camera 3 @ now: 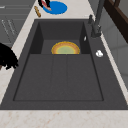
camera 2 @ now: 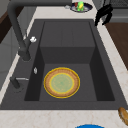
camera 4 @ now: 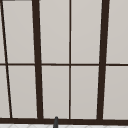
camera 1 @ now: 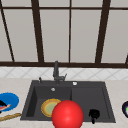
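Sink (camera 1: 110,110) front edge: right hand (camera 1: 94,114), fingers down.

A kitchen is showing itself here. A dark single-bowl sink (camera 1: 107,105) is sitting in a pale stone-look counter (camera 3: 62,117), with a black faucet (camera 1: 56,71) rising behind it and a tiled backsplash (camera 1: 22,73) running under a big window (camera 4: 70,62) with dark frames. A yellow-green plate (camera 2: 61,82) is lying in the basin, well away from the fingers (camera 1: 94,114) of the black hand hanging at the sink's front edge. A blue plate (camera 1: 10,100) is resting on the counter, far off to those fingers' left.
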Tool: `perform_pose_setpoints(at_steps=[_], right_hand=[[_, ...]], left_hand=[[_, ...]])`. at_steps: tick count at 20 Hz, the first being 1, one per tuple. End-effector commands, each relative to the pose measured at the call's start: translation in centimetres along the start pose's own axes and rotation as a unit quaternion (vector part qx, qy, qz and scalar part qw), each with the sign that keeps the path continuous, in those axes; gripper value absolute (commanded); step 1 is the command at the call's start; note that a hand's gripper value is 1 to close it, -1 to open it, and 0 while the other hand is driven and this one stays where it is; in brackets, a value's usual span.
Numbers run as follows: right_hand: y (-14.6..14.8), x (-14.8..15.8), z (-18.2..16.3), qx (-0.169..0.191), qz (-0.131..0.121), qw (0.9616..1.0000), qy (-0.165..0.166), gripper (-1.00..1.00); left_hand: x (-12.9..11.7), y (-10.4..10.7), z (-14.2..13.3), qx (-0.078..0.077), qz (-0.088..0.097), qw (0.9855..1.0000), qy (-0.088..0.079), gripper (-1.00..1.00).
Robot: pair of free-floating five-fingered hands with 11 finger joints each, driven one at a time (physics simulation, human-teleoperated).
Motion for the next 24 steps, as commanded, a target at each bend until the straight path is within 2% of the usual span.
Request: perform_pose_setpoints(at_steps=[1, 5, 8, 9, 10, 12, 13, 15, 19, 24], right_hand=[[0.0, 0.0, 0.0, 0.000, 0.000, 1.0000, 0.000, 0.00], [0.0, 0.0, 0.0, 0.000, 0.000, 1.0000, 0.000, 0.00], [0.0, 0.0, 0.0, 0.000, 0.000, 1.0000, 0.000, 0.00], [0.0, 0.0, 0.0, 0.000, 0.000, 1.0000, 0.000, 0.00], [0.0, 0.0, 0.0, 0.000, 0.000, 1.0000, 0.000, 0.00], [0.0, 0.0, 0.0, 0.000, 0.000, 1.0000, 0.000, 0.00], [0.0, 0.0, 0.0, 0.000, 0.000, 1.0000, 0.000, 0.00], [0.0, 0.0, 0.0, 0.000, 0.000, 1.0000, 0.000, 0.00], [0.0, 0.0, 0.0, 0.000, 0.000, 1.0000, 0.000, 0.00], [0.0, 0.0, 0.0, 0.000, 0.000, 1.0000, 0.000, 0.00]], left_hand=[[1.2, -1.2, -0.3, 0.003, 0.000, 1.0000, -0.004, 1.00], [2.5, -1.6, -0.4, -0.002, -0.049, 0.9988, -0.006, 1.00], [3.2, -1.5, -0.8, -0.001, -0.067, 0.9977, -0.004, 1.00], [3.4, -0.9, -1.1, -0.001, -0.077, 0.9970, -0.005, 1.00], [3.4, -0.2, -1.2, 0.007, -0.075, 0.9971, -0.011, 1.00], [3.7, 1.1, -1.5, 0.021, -0.083, 0.9961, -0.023, 1.00], [4.0, 1.7, -1.6, 0.025, -0.086, 0.9959, -0.011, 1.00], [4.4, 2.9, -1.7, 0.028, -0.085, 0.9958, -0.017, 1.00], [4.8, 5.3, -2.6, 0.022, -0.082, 0.9961, -0.025, 1.00], [5.0, 8.1, -5.3, 0.014, -0.077, 0.9968, -0.016, 1.00]])
